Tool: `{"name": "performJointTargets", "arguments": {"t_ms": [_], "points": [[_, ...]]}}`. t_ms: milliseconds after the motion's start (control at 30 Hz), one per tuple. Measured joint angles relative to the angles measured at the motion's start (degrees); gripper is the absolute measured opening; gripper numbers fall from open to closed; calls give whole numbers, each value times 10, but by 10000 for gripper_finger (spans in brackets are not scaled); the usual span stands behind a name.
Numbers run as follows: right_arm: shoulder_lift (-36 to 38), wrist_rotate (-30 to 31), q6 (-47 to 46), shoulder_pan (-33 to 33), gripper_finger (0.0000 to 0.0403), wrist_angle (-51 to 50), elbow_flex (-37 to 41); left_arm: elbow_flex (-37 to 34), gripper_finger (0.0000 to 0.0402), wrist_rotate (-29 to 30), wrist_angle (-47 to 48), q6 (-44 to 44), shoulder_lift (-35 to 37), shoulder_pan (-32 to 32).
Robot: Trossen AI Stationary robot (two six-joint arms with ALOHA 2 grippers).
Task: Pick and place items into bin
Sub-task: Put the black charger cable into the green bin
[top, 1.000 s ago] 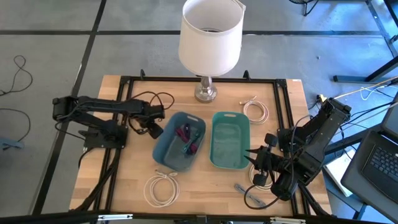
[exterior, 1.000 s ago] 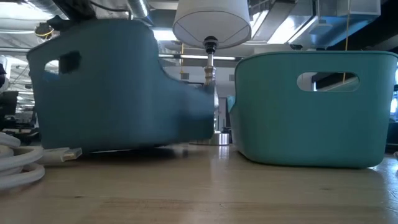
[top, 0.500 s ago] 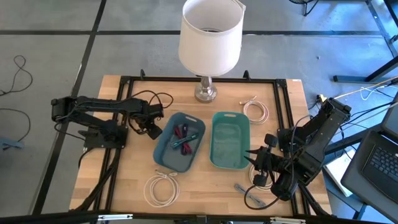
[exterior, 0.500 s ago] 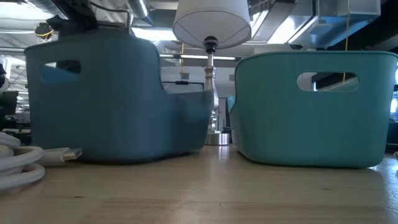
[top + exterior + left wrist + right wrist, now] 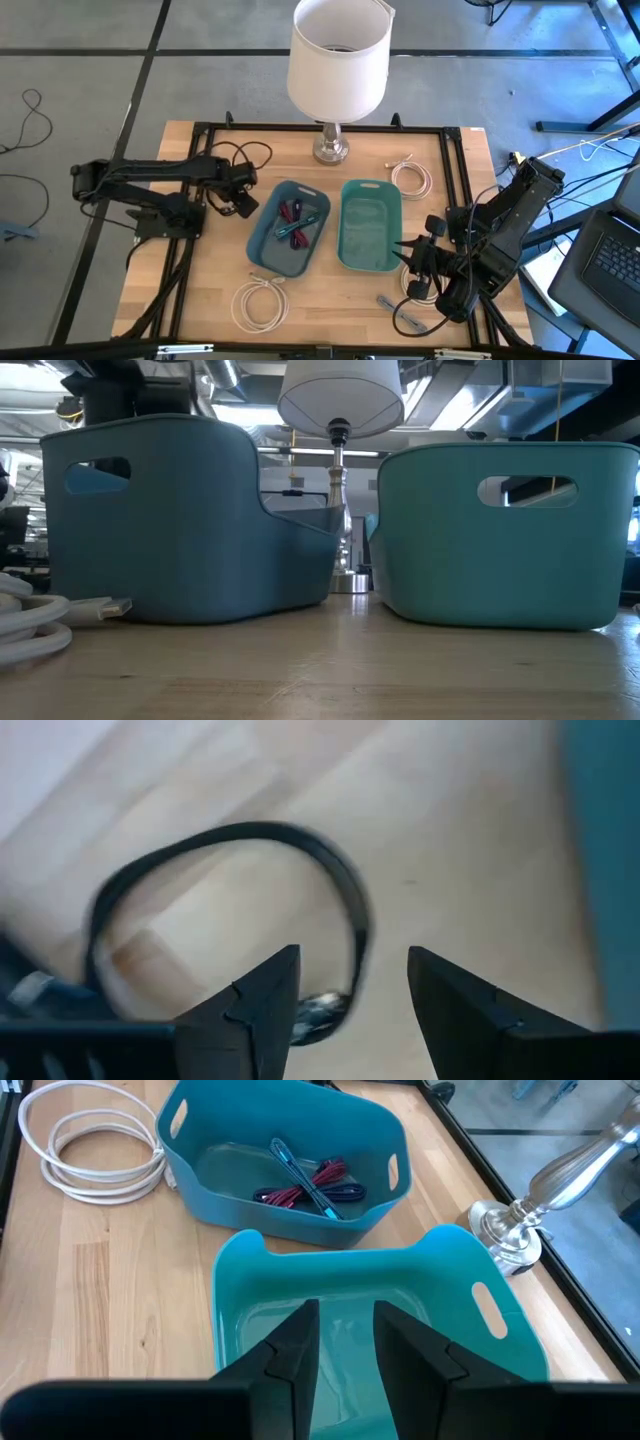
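Left hand (image 5: 238, 196) sits by the blue bin's (image 5: 262, 244) outer far corner, fingers (image 5: 255, 1005) spread and holding nothing, poised over the thin black cable loop (image 5: 225, 910) that lies on the counter (image 5: 330, 300); I see the loop through the gap between them in my left wrist view. Left arm reaches in low from the counter's left edge. Right hand (image 5: 412, 252) waits near the teal bin's (image 5: 346, 224) right side, fingers (image 5: 292, 1348) parted, empty. Blue bin holds red and purple strap pieces (image 5: 310, 1183) and a teal strap (image 5: 302, 1178) crossed over them; teal bin stands just beside it, touching or nearly so. One white coil (image 5: 258, 302) lies in front of the blue bin, another (image 5: 411, 178) near the counter's far right corner, and a third (image 5: 410, 284) partly hidden under the right arm. Grey strap piece (image 5: 400, 312) lies near the front right. White-shaded lamp (image 5: 338, 58) stands at the far edge, behind both bins. Counter is pale wood in a black frame, on grey floor.
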State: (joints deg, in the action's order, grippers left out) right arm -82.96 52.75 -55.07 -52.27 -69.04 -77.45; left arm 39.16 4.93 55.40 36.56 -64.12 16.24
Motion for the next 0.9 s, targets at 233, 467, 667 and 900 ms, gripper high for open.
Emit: {"name": "performJointTargets", "arguments": {"t_ms": [233, 467, 667, 900], "points": [[0, 1, 0, 0, 102, 0, 0, -22, 180, 5, -3, 4, 0, 29], [0, 1, 1, 0, 102, 0, 0, -27, 180, 41, -13, -1, 0, 95], [0, 1, 2, 0, 102, 0, 0, -27, 180, 36, -54, -27, -15, 157], [-1, 1, 2, 0, 102, 0, 0, -27, 180, 29, -80, -65, -75, 224]]}}
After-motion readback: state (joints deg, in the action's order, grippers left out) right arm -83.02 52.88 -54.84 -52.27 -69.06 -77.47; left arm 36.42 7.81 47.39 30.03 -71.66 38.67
